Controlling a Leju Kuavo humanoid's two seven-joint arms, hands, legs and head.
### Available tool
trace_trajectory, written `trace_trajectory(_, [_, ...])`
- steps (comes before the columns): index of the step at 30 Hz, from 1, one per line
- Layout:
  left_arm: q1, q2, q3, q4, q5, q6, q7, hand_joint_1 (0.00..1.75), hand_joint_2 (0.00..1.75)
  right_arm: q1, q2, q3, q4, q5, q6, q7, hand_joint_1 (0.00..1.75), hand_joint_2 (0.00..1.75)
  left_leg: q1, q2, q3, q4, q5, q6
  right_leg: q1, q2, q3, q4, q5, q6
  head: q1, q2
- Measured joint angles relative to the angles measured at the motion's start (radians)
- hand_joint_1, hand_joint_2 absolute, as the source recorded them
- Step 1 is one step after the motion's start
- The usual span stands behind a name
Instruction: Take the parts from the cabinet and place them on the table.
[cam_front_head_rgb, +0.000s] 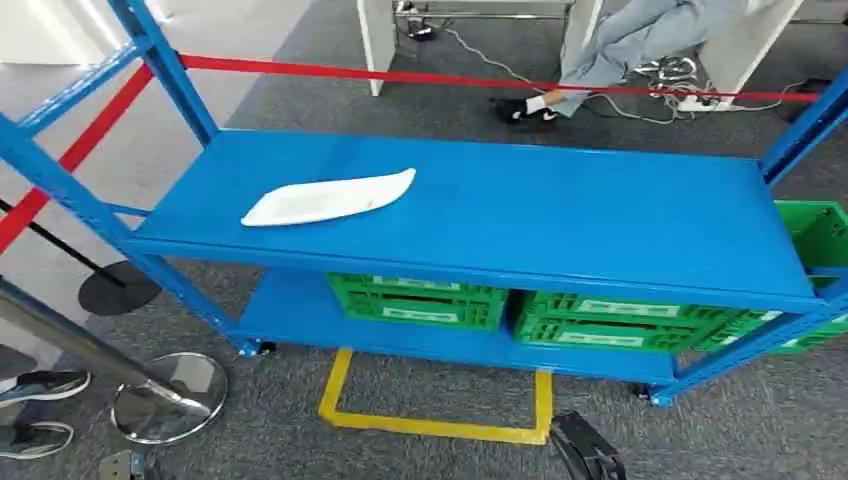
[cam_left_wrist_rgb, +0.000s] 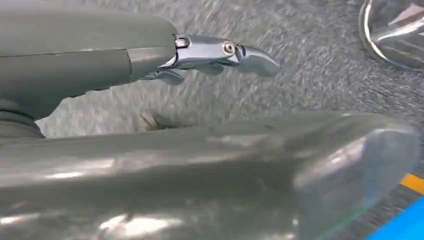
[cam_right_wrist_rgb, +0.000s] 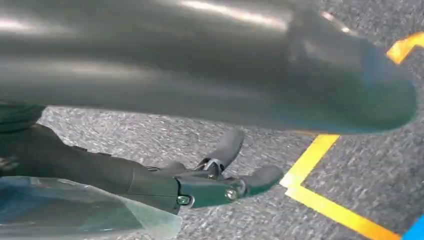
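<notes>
A white, elongated plastic part (cam_front_head_rgb: 330, 198) lies flat on the upper shelf (cam_front_head_rgb: 560, 210) of the blue metal cabinet, toward its left side, while green crates (cam_front_head_rgb: 420, 300) sit side by side on the lower shelf beneath. In the wrist views the left hand (cam_left_wrist_rgb: 150, 125) and the right hand (cam_right_wrist_rgb: 210, 150) both hang over grey carpet (cam_right_wrist_rgb: 150, 135) with nothing in them, the right one near yellow floor tape (cam_right_wrist_rgb: 310, 165). A red barrier strap (cam_front_head_rgb: 480, 80) runs behind the cabinet, a chrome stanchion base (cam_front_head_rgb: 170, 398) stands on the floor at its left, and a seated person's leg (cam_front_head_rgb: 610, 50) shows beyond it.
</notes>
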Motion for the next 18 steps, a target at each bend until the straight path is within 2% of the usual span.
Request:
trace_trajectory(1, [0.002,0.0,0.0,0.001,0.0,0.0,-0.01,0.0,0.0,0.001,0.0,-0.009,-0.004,-0.002,-0.003,-0.007,0.0,0.0,0.0,0.008,0.004,0.004,0.005,-0.001,0.0,0.011,-0.002,-0.004,-0.009,0.002,0.0,0.0])
trace_trajectory(3, [-0.01,-0.002,0.003,0.002,-0.001,-0.011,-0.053,0.0,0.0,0.003,0.0,-0.035,-0.015,-0.008,-0.012,-0.027,0.0,0.0,0.005,0.029,0.014,-0.005,0.001,0.005,0.001,0.029,0.009,-0.017,-0.015,0.012,-0.002,0.0])
trace_trajectory(4, [-0.019,-0.004,0.003,0.002,-0.001,-0.019,-0.072,0.0,0.0,0.003,0.0,-0.049,-0.021,-0.011,-0.016,-0.037,0.0,0.0,0.009,0.039,0.023,-0.013,0.0,0.007,0.002,-0.015,0.01,-0.005,-0.026,0.014,-0.001,0.0])
trace_trajectory(5, [-0.023,-0.006,0.004,0.003,0.002,-0.027,-0.093,0.0,0.0,0.0,0.0,-0.062,-0.029,-0.013,-0.018,-0.046,0.0,0.0,0.008,0.048,0.029,-0.015,-0.007,0.018,0.006,-0.063,-0.009,0.036,-0.05,0.02,0.006,0.0])
trace_trajectory(6, [-0.025,-0.006,0.006,0.006,0.009,-0.038,-0.109,0.0,0.0,-0.006,0.0,-0.074,-0.034,-0.015,-0.022,-0.052,0.0,0.0,0.007,0.059,0.034,-0.015,-0.014,0.022,0.006,-0.082,-0.05,0.106,-0.087,0.025,0.007,0.0])
trace_trajectory(7, [-0.024,-0.008,0.01,0.01,0.011,-0.048,-0.127,0.0,0.0,-0.008,0.0,-0.087,-0.037,-0.023,-0.026,-0.061,0.0,0.0,0.005,0.072,0.04,-0.015,-0.021,0.024,0.006,-0.088,-0.099,0.188,-0.122,0.026,0.006,0.0])
trace_trajectory(8, [-0.019,-0.006,0.014,0.014,0.007,-0.053,-0.146,0.0,0.0,-0.005,0.0,-0.104,-0.044,-0.034,-0.028,-0.074,0.0,0.0,0.003,0.082,0.045,-0.014,-0.028,0.026,0.006,-0.089,-0.15,0.267,-0.145,0.028,0.006,0.0])
trace_trajectory(9, [0.002,0.007,0.019,0.004,0.0,-0.051,-0.14,0.0,0.0,0.002,0.0,-0.118,-0.048,-0.039,-0.028,-0.084,0.0,0.0,0.001,0.09,0.051,-0.014,-0.034,0.025,0.006,-0.089,-0.174,0.297,-0.142,0.029,0.007,0.0])
trace_trajectory(10, [0.057,0.03,0.029,-0.061,-0.013,-0.047,-0.106,0.0,0.0,0.014,0.0,-0.14,-0.057,-0.042,-0.026,-0.097,0.0,0.0,0.0,0.106,0.063,-0.013,-0.045,0.025,0.009,-0.089,-0.178,0.279,-0.105,0.026,0.006,0.0])
trace_trajectory(11, [0.103,0.049,0.04,-0.122,-0.027,-0.047,-0.074,0.0,0.0,0.025,0.0,-0.156,-0.064,-0.044,-0.024,-0.103,0.0,0.0,-0.001,0.118,0.075,-0.012,-0.054,0.024,0.01,-0.092,-0.158,0.223,-0.055,0.022,0.008,0.0])
trace_trajectory(12, [0.144,0.069,0.058,-0.182,-0.044,-0.05,-0.031,0.0,0.0,0.038,0.0,-0.175,-0.074,-0.044,-0.023,-0.109,0.0,0.0,-0.003,0.128,0.089,-0.012,-0.063,0.023,0.011,-0.101,-0.122,0.132,0.006,0.017,0.007,0.0])
trace_trajectory(13, [0.175,0.075,0.079,-0.227,-0.06,-0.058,0.002,0.0,0.0,0.049,0.0,-0.191,-0.083,-0.042,-0.022,-0.112,0.0,0.0,-0.004,0.135,0.099,-0.012,-0.071,0.022,0.013,-0.12,-0.087,0.045,0.057,0.009,0.006,0.0])
trace_trajectory(14, [0.197,0.083,0.109,-0.269,-0.083,-0.065,0.024,0.0,0.0,0.054,0.0,-0.207,-0.091,-0.04,-0.021,-0.114,0.0,0.0,-0.009,0.141,0.104,-0.01,-0.075,0.018,0.02,-0.153,-0.074,0.02,0.049,0.002,0.003,0.0])
trace_trajectory(18, [0.241,0.086,0.178,-0.377,-0.124,-0.094,0.061,0.0,0.0,0.066,0.001,-0.237,-0.116,-0.033,-0.019,-0.116,0.0,0.0,-0.011,0.16,0.105,-0.007,-0.078,0.006,0.02,-0.129,-0.073,0.003,0.058,-0.011,0.005,0.0])
